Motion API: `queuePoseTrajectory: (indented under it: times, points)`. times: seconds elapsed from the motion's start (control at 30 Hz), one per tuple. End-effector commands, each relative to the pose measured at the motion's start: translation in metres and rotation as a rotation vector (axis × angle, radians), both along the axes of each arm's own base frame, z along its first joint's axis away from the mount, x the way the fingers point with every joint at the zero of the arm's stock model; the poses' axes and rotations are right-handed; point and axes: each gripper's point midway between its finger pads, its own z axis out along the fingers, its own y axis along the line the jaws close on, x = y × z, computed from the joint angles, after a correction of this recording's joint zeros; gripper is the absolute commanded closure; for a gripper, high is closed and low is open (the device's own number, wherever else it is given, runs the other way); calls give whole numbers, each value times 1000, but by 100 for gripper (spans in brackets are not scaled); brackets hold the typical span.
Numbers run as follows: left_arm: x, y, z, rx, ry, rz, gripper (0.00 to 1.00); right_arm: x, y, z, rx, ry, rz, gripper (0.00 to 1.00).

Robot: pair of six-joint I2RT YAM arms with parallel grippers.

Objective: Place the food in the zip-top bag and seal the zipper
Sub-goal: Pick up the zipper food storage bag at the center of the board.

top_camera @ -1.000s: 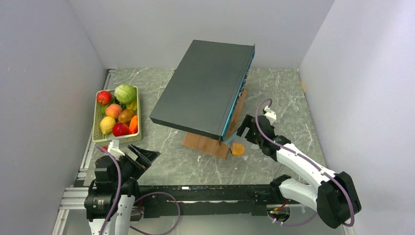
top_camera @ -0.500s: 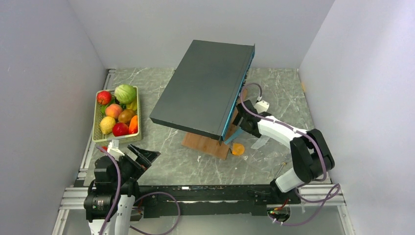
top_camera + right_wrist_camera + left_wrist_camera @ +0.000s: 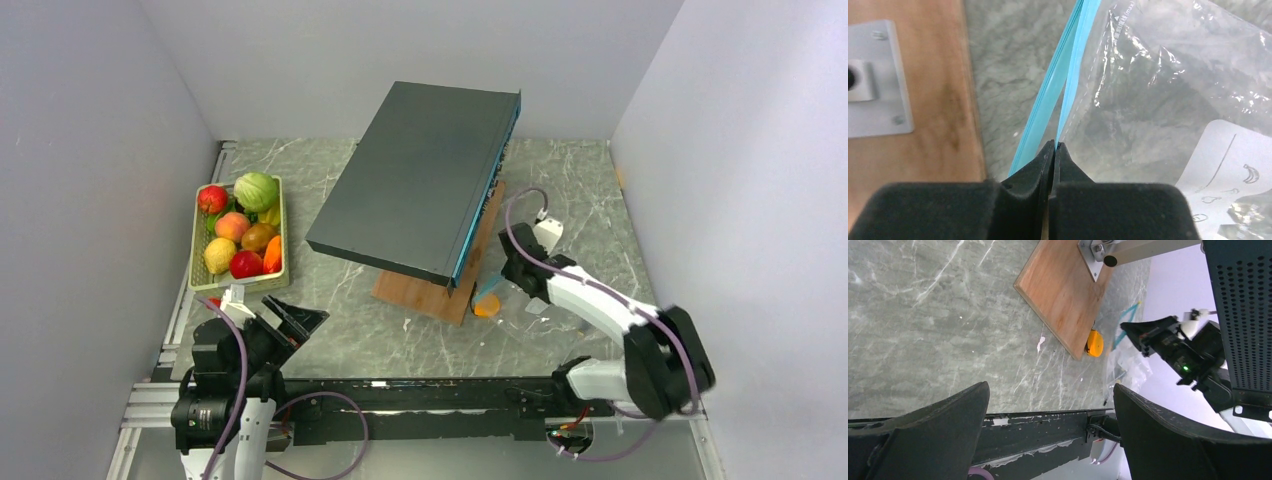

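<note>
While right gripper [image 3: 1054,150] has its jaws clamped on the zipper [image 3: 1075,65], bag [image 3: 1168,90] lies toward desk's right edge and food [image 3: 240,235] sits in basket [image 3: 284,225] at left edge. Left gripper [image 3: 1049,390] has jaws wide, idle. Likely step: opening the bag. Next move calls for pulling one lip apart.

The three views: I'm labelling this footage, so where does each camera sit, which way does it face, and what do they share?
Top external: above and behind, looking down on the table; both arms show, left hand open, right hand by the wooden board.
Left wrist: low, facing across the table toward the right arm; own open fingers frame it.
Right wrist: close, looking down; own fingers shut on the zipper of the zip-top bag.
Shared: top and left wrist both show the orange food piece.
</note>
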Motion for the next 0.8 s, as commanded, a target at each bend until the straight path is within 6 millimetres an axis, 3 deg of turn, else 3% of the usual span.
queuePoseTrajectory:
  times: [0.0,0.1,0.17,0.23,0.47,0.77]
  points:
    - [-11,-3,20,14,-178,-31,0,0,-4,49,2,-163,96,100]
    - [-8,-5,21,5,-184,-37,0,-8,0,81,53,-264,157,100]
    - [-7,-8,24,-3,-197,-55,1,-18,15,96,105,-290,279,100]
    - [-7,-10,28,-8,-208,-76,2,-31,36,112,178,-320,430,100]
    - [-12,-10,36,52,-214,-111,2,-90,70,164,365,-509,754,100]
    - [-23,-5,61,117,-280,-110,2,-145,98,196,564,-494,993,100]
